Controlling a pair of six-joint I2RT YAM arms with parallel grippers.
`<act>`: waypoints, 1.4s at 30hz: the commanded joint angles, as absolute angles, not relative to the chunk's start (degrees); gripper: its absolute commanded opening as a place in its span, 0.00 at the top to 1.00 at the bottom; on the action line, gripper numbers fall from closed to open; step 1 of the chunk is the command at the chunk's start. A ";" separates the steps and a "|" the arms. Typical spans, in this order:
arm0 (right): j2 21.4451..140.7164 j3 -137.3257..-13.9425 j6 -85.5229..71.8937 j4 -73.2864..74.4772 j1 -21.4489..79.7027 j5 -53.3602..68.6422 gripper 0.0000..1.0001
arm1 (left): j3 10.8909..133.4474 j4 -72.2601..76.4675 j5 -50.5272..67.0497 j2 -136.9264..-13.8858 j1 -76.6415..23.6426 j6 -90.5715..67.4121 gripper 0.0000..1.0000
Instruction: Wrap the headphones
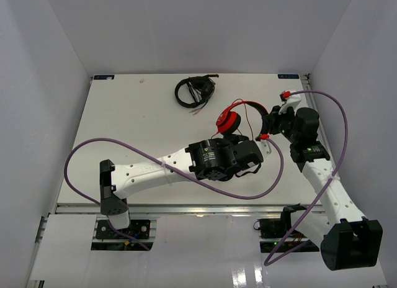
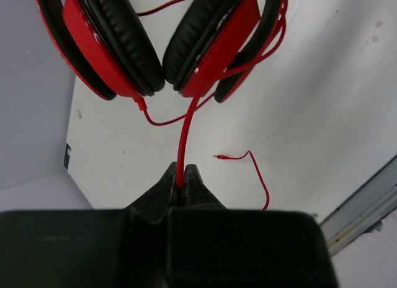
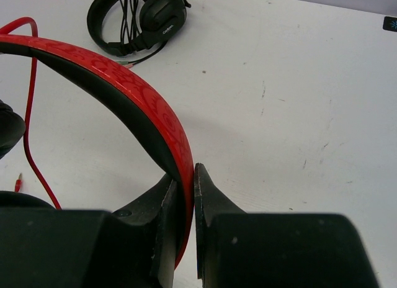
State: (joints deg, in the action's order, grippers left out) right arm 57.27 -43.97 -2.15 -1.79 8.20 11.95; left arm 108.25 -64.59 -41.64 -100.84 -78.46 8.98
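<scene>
Left gripper (image 2: 182, 179) is pinched tight on the thin red cable (image 2: 184, 136), which rises straight from the fingertips to the earcups (image 2: 211, 46) just above. Right gripper (image 3: 186, 176) clamps the red headband (image 3: 142, 108) between its two fingers, so the red headphones (image 1: 231, 120) are held between both arms over the right-centre of the table (image 1: 124, 114). The cable's loose end trails onto the surface, where its plug (image 2: 219, 156) lies flat.

The tabletop is matte white, marked with small dark specks and faint scuffs. Black headphones (image 1: 194, 91) with their own cable lie near the far edge, well apart from the red pair. Plain white walls (image 1: 186, 27) close in the table at the back and on both sides, and small blue markers (image 1: 102, 77) sit at the far corners. A metal rail (image 1: 186, 208) runs along the near edge, and purple cables (image 1: 248, 197) loop from the arms.
</scene>
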 commanded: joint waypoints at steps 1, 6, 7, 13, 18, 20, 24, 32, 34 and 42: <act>55.37 -43.74 -1.97 -5.56 8.59 16.65 0.92 | 109.71 -61.24 -46.84 -99.60 -78.75 17.93 1.00; 55.28 -43.51 -1.85 -4.06 9.22 20.44 0.92 | 107.34 -55.52 -47.91 -98.38 -78.66 27.35 1.00; 55.12 -43.51 -1.85 -3.72 9.23 21.21 0.92 | 106.34 -54.40 -48.06 -98.02 -78.74 28.81 1.00; 54.58 -43.08 -3.25 -2.46 9.32 28.57 0.92 | 102.56 -45.28 -48.41 -95.15 -78.55 38.82 0.93; 53.79 -42.89 -4.08 -2.19 9.32 31.62 0.92 | 101.06 -42.39 -48.54 -92.75 -78.22 42.46 0.88; 53.79 -42.95 -4.61 -2.00 9.32 33.11 0.92 | 100.12 -40.95 -48.64 -91.31 -78.22 44.13 0.84; 54.05 -42.91 -5.72 -2.01 9.32 36.03 0.92 | 99.03 -40.01 -48.28 -89.67 -78.06 45.22 0.78; 53.79 -43.15 -7.24 -1.78 9.32 41.51 0.92 | 97.49 -38.83 -44.81 -87.09 -75.34 43.49 0.66; 53.51 -43.03 -7.58 -1.67 9.32 43.27 0.92 | 97.40 -38.78 -42.26 -86.52 -74.16 42.47 0.65; 50.82 -42.58 -7.87 -1.49 9.32 48.70 0.92 | 94.28 -35.83 -26.47 -81.70 -63.41 33.53 0.63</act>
State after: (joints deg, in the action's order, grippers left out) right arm 53.70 -42.17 -5.55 0.55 9.08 42.90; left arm 96.01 -39.00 -37.26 -88.03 -69.07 39.90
